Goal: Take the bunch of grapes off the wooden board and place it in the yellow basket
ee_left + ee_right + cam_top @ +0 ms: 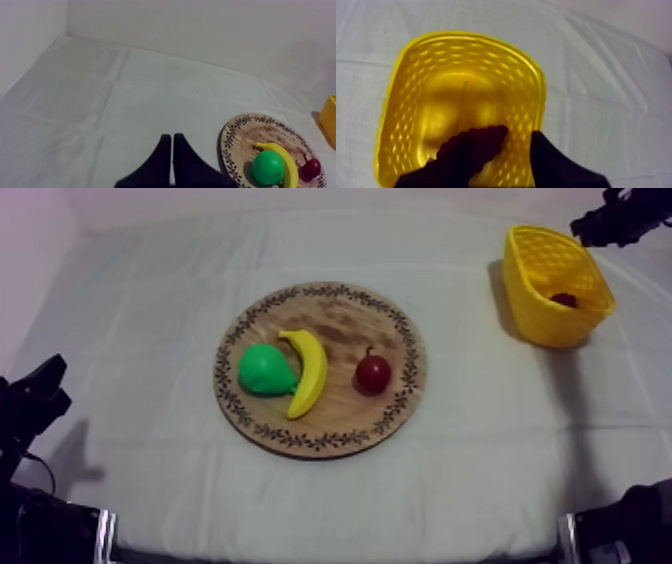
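Note:
The dark red bunch of grapes (563, 299) lies inside the yellow basket (540, 258) at the table's far right. My right gripper (600, 226) hangs above the basket's far side. In the right wrist view its fingers stand apart over the basket (461, 75); the grapes (478, 142) show beside one finger, and the gripper (511, 150) is open. The round wooden board (330, 313) in the middle carries a green pear (264, 370), a banana (310, 370) and a small red fruit (373, 373). My left gripper (172, 142) is shut on nothing, left of the board (240, 135).
Bare cloth lies between the board and the basket and all round the board. My left arm (35, 403) rests low at the left edge. A pale wall closes off the table's far side.

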Controlling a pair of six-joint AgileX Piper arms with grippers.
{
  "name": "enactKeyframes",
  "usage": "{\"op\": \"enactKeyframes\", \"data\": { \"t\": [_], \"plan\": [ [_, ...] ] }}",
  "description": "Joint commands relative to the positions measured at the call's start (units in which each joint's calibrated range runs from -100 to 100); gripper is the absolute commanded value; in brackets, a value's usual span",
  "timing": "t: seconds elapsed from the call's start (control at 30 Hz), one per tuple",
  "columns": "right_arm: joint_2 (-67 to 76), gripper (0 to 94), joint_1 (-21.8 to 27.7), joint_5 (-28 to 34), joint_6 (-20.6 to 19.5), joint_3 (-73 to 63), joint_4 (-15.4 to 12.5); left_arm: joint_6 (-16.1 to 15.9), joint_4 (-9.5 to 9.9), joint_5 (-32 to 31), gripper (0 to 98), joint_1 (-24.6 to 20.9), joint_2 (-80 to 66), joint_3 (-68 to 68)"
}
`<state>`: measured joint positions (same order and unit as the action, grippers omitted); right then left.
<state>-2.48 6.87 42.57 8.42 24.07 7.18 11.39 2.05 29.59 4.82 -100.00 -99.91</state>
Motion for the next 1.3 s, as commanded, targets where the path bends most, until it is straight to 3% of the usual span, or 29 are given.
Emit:
{"op": "enactKeyframes", "data": {
  "t": [0.0,0.73,1.1,1.27],
  "plan": [
    [3.2,33.6,-0.3,-1.4,-0.1,3.9,0.2,0.0,0.02,0.0,0.1,0.0,0.0,0.0],
    [24.7,23.4,-2.7,-13.6,-3.9,31.9,3.7,0.0,0.02,0.0,0.1,0.0,0.0,0.0],
    [36.6,19.7,-4.3,-19.1,-3.6,46.0,3.0,0.0,0.02,0.0,0.1,0.0,0.0,0.0],
    [43.2,13.8,-5.0,-21.5,-2.7,52.2,1.5,0.0,0.02,0.0,0.1,0.0,0.0,0.0]
  ]
}}
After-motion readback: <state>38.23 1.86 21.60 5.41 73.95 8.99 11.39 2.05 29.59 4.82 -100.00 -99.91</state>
